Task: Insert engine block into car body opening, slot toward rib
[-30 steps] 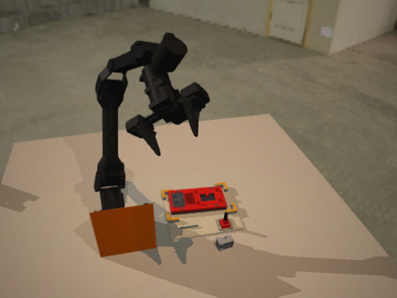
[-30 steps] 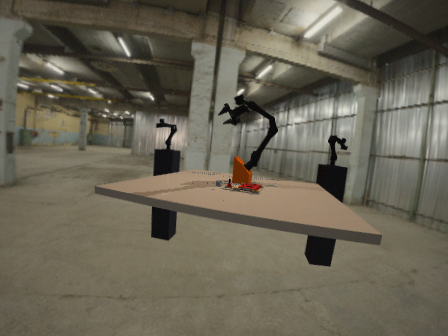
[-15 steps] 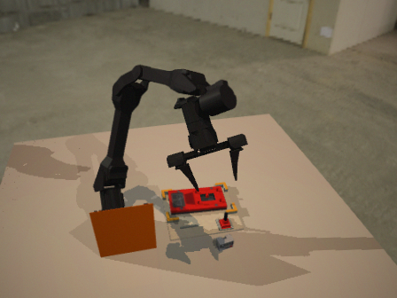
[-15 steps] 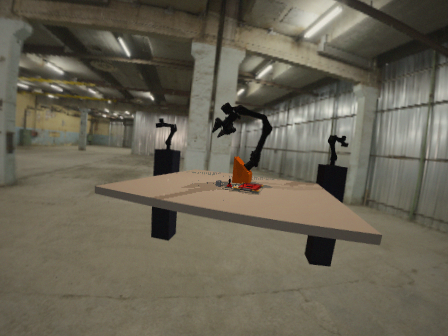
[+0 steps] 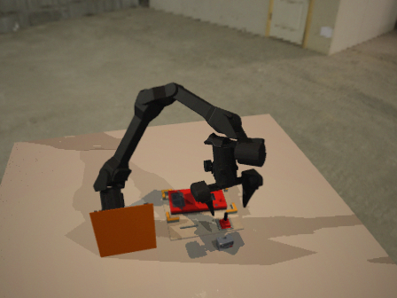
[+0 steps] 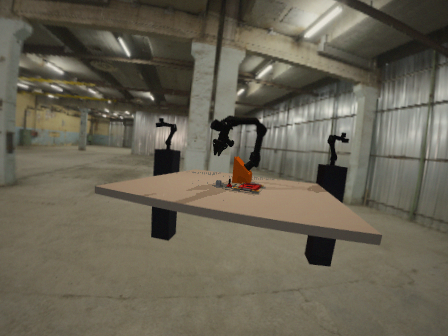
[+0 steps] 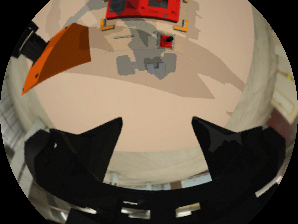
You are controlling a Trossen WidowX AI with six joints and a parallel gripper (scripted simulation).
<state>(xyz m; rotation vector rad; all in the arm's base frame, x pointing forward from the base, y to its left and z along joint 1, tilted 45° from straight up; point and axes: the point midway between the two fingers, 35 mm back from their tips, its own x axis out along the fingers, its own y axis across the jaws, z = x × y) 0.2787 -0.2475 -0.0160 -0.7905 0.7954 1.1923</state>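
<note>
The grey engine block (image 5: 225, 242) (image 6: 219, 184) (image 7: 156, 69) stands on the table, just outside the pale board's front edge. The red car body (image 5: 190, 207) (image 6: 251, 187) (image 7: 134, 11) lies flat on the board. Its dark opening (image 7: 159, 3) shows at the top of the wrist view; a finger partly covers that area in the top view. The rib and the block's slot cannot be made out. My gripper (image 5: 229, 210) (image 6: 224, 150) (image 7: 157, 120) is open and empty, well above the table and clear of the block and body.
Yellow corner brackets (image 5: 172, 218) (image 7: 181, 26) surround the body. A small red part with a black upright stick (image 5: 225, 223) (image 7: 166, 41) stands between body and block, with a thin grey rod (image 5: 189, 227) (image 7: 123, 36) beside it. An orange panel (image 5: 124, 231) (image 6: 241, 172) (image 7: 69, 49) stands by the arm's base.
</note>
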